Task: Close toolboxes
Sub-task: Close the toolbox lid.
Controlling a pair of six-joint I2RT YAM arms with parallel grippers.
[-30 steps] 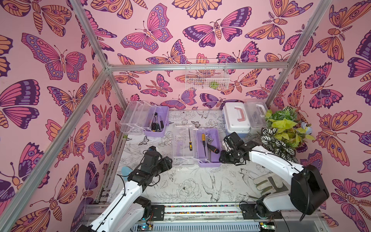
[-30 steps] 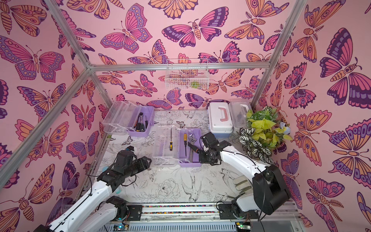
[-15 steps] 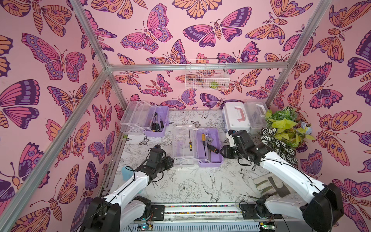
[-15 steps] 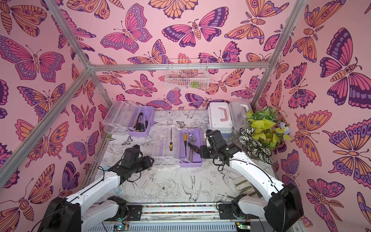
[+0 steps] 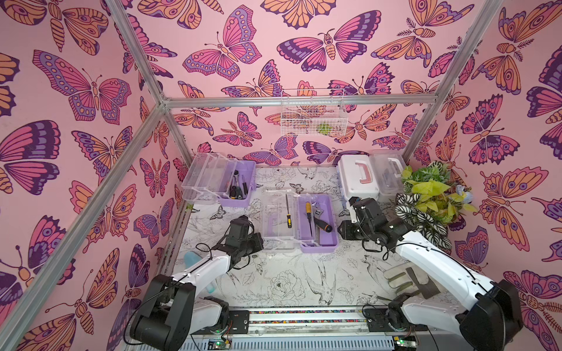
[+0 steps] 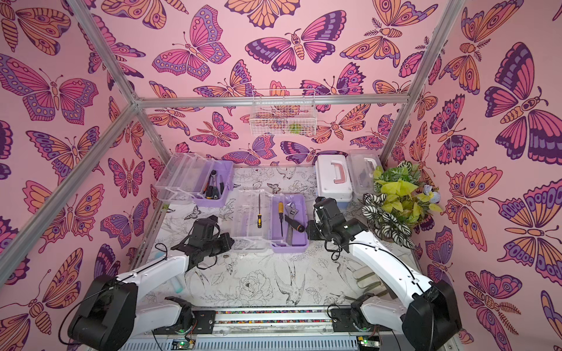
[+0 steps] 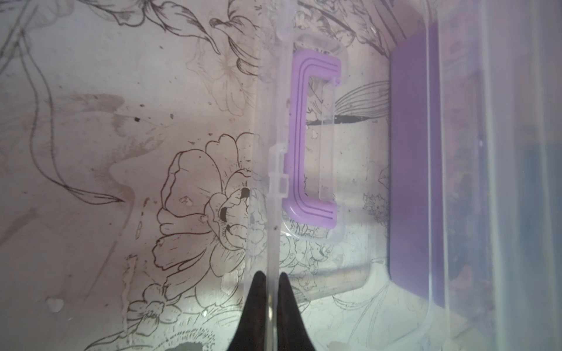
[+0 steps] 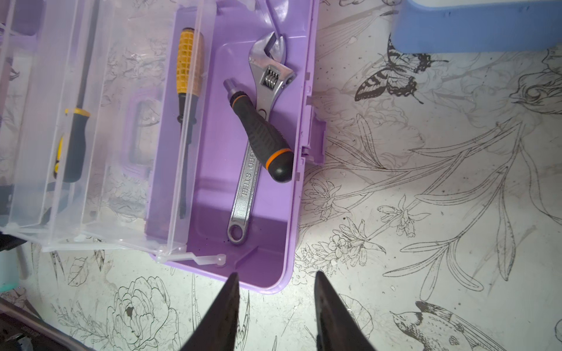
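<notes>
Left wrist view: left gripper [image 7: 269, 275] pinches the rim of the clear lid [image 7: 359, 170], lying open beside its purple toolbox [image 5: 319, 247] mid-table; right gripper [image 8: 275, 276] gapes empty at the corner. Arc the lid about its hinge.

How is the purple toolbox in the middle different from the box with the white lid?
The purple toolbox is open, its clear lid folded out beside it; the white-lidded box is shut. Tools show in the purple toolbox; the white-lidded box hides its inside. Both are small plastic boxes.

wrench [image 8: 244, 188] in ctr toolbox [image 8: 299, 212], plant [image 5: 425, 194] rt
</notes>
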